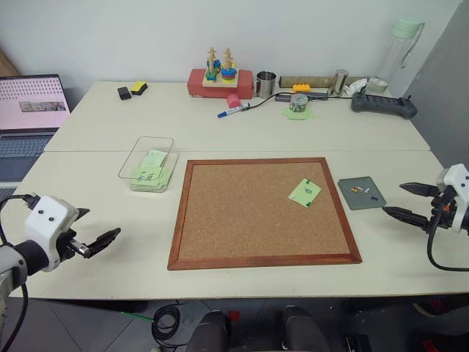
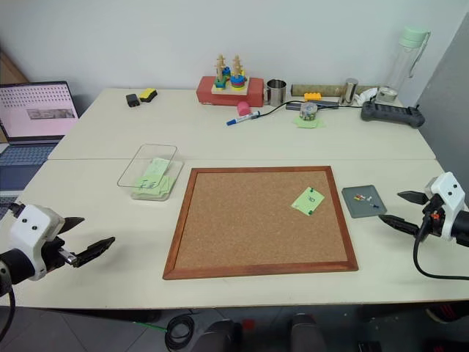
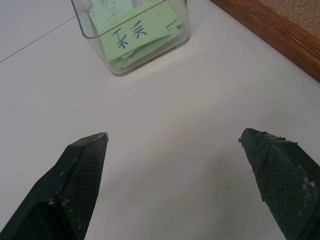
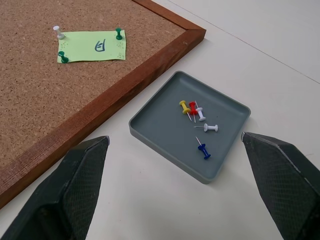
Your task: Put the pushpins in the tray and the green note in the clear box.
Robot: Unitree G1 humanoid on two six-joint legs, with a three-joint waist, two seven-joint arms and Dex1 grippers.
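The green note (image 4: 92,46) lies on the corkboard (image 1: 249,220) near its right edge. Three pushpins hold it: a white one (image 4: 59,32) and two green ones (image 4: 119,33). The grey tray (image 4: 160,122) sits on the table just right of the board, with several loose pushpins (image 4: 202,150) inside. My right gripper (image 1: 393,198) hovers open to the right of the tray, holding nothing. The clear box (image 1: 149,164) stands left of the board and holds other scribbled green notes (image 3: 130,35). My left gripper (image 1: 99,224) is open and empty near the table's front left, short of the box.
A laptop (image 1: 29,110) sits at the far left. Along the back edge stand a stacking toy on a red box (image 1: 220,77), a metal cup (image 1: 265,83), a marker (image 1: 233,111), a bottle (image 1: 392,51) and a black controller (image 1: 382,105).
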